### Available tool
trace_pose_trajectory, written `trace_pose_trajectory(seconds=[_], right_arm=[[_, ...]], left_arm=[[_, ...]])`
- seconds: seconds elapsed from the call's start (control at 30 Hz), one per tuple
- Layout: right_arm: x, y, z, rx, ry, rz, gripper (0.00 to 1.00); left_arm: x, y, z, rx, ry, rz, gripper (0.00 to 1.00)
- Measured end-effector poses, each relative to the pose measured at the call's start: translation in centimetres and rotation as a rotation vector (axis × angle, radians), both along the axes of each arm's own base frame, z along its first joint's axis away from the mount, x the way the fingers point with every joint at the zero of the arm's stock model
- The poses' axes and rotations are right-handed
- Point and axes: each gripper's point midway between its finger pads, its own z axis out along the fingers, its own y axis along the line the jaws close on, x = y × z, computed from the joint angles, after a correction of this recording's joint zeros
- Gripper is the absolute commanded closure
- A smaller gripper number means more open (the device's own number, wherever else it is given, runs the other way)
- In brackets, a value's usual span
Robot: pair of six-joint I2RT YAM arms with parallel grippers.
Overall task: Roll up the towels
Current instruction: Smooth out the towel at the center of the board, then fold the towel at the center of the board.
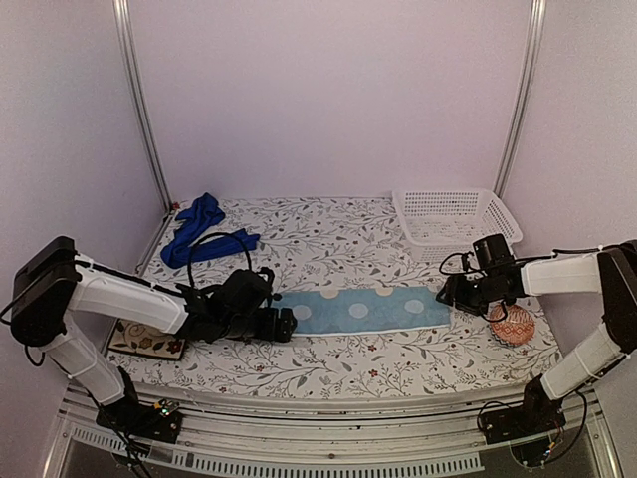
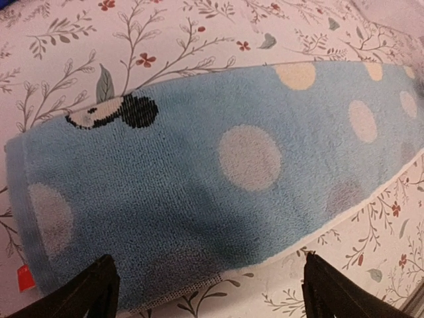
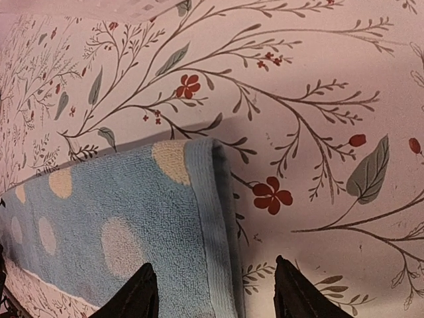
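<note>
Over the dotted towel (image 1: 373, 309), left claw (image 2: 212, 285) and right claw (image 3: 215, 291) gape; perhaps a tag (image 2: 25, 278), wrist view only.

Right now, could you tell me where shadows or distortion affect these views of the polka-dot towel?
Left wrist view: a soft dark shadow crosses the polka-dot towel near the lens. Right wrist view: evenly lit and sharp. Top view: pink cast, frame posts leaning outward.

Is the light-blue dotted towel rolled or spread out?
Spread out. The light-blue towel lies flat as a long strip on the table; both wrist views show flat ends, no roll begun.
</note>
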Motion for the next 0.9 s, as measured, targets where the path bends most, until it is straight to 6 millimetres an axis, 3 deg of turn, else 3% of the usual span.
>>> trace_pose_trajectory(seconds=[0.17,0.47,0.9], right_arm=[[-0.5,0.3,-1.4,0.014,0.052,0.009,0.43],[0.2,1.3,-1.6,0.065,0.042,0.020,0.54],[-0.2,2.2,-2.0,0.118,0.073,0.034,0.78]], left_arm=[[0.3,-0.4,0.5,-0.002,-0.021,-0.004,0.03],[0.7,0.0,0.8,0.017,-0.050,0.009,0.03],[0.9,0.3,2.7,-0.003,-0.100,0.014,0.03]])
